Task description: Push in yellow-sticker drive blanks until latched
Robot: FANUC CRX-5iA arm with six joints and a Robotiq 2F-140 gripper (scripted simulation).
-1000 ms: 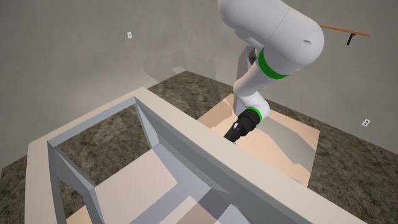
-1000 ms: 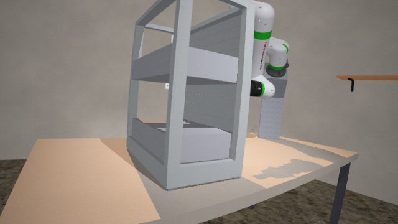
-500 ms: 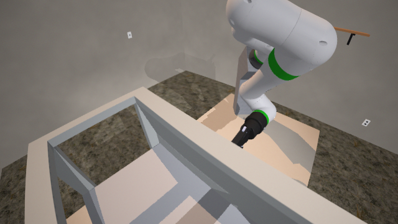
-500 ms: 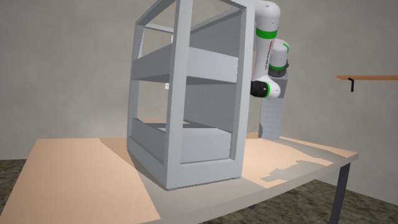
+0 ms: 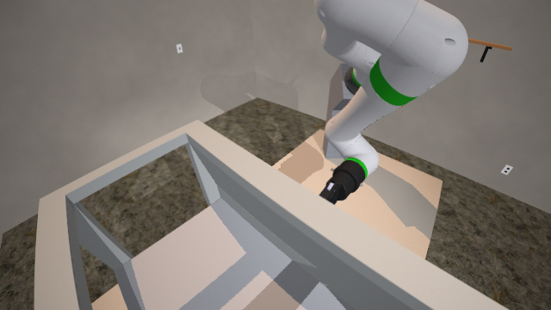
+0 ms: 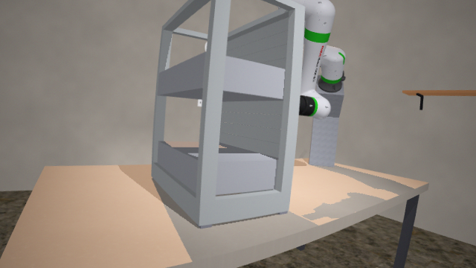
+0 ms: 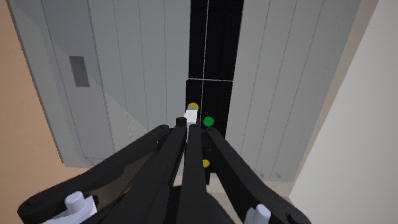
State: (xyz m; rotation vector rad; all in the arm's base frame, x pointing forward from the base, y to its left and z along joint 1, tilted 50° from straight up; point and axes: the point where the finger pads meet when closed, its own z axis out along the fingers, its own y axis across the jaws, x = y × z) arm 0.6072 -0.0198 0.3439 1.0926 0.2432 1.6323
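The grey rack stands upright on the table, and its front face fills the wrist view. A column of black drive blanks runs down that face. One blank carries a yellow sticker, half covered by my fingertips. The blank beside it has a green sticker. Another yellow sticker shows lower down between my fingers. My gripper is shut with nothing in it, and its tips are at the blank with the upper yellow sticker. In the top view the gripper is against the rack's far side.
The rack's top frame fills the near part of the top view. The arm's grey pedestal stands on the table behind the rack. A wall shelf hangs at the right. The table edge is at the right.
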